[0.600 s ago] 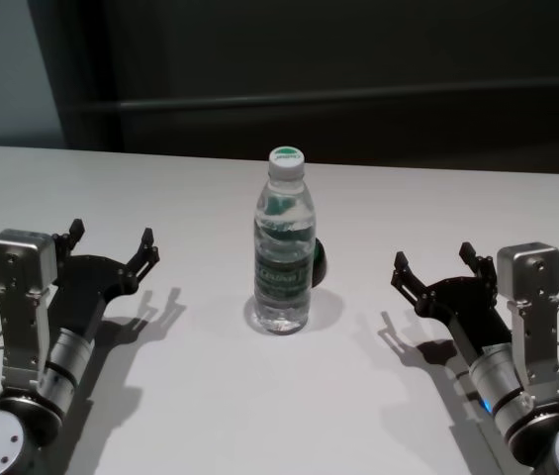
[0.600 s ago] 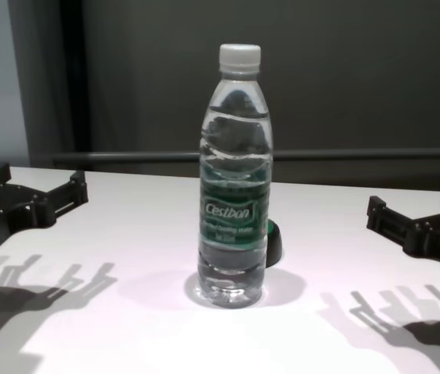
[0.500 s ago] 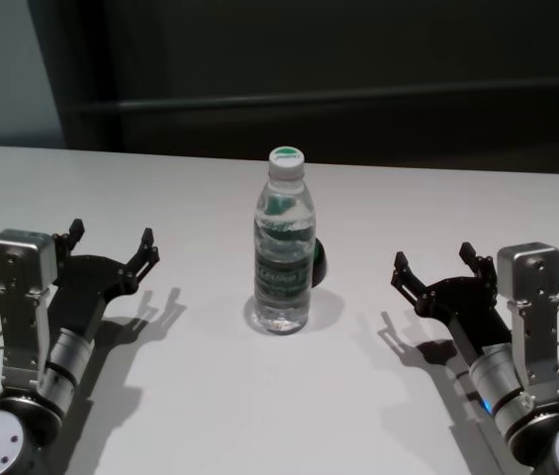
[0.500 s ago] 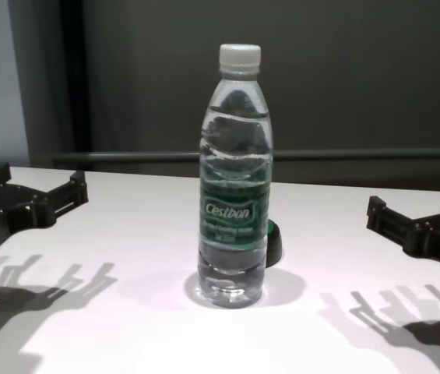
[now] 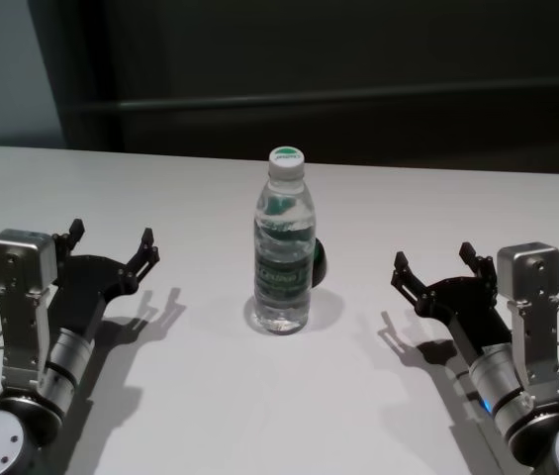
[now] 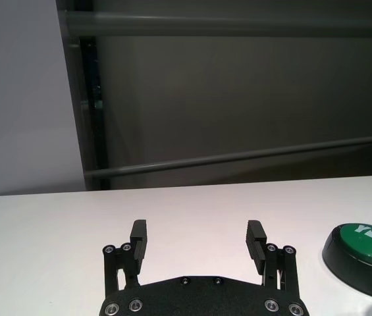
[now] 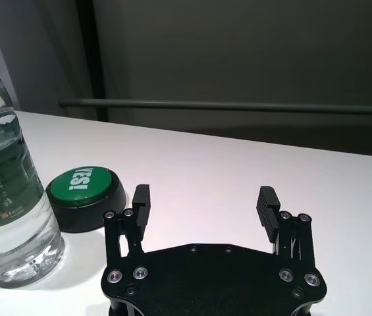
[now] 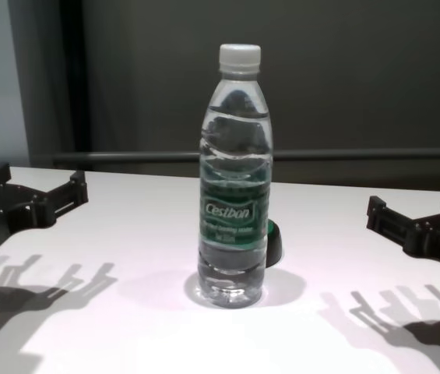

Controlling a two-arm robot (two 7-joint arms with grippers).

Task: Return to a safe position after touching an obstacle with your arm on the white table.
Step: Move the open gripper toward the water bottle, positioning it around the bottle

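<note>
Bottle upright at the centre of the white desk, cap on, green label facing me; a green-topped button sits just behind it, on my right side of it.

My left claw hovers low over the desk on my left, well apart from the bottle, fingers spread wide and gripping nothing. My right claw mirrors it on my right, likewise spread and empty, with bare desk between it and the bottle. In the right wrist view the bottle and button lie off to one side of the claw, not between its fingers.

Stage of task: neither arm touches the bottle, and the bottle stands undisturbed, so I judge that the contact is not under way at this moment. Both arms rest in a symmetric, drawn-back pose near my body, which looks like the safe position itself or something close to it. Whether any small retreat is left I cannot tell; at most a short pull-back toward me would complete it. Nothing on the desk appears to need righting.
</note>
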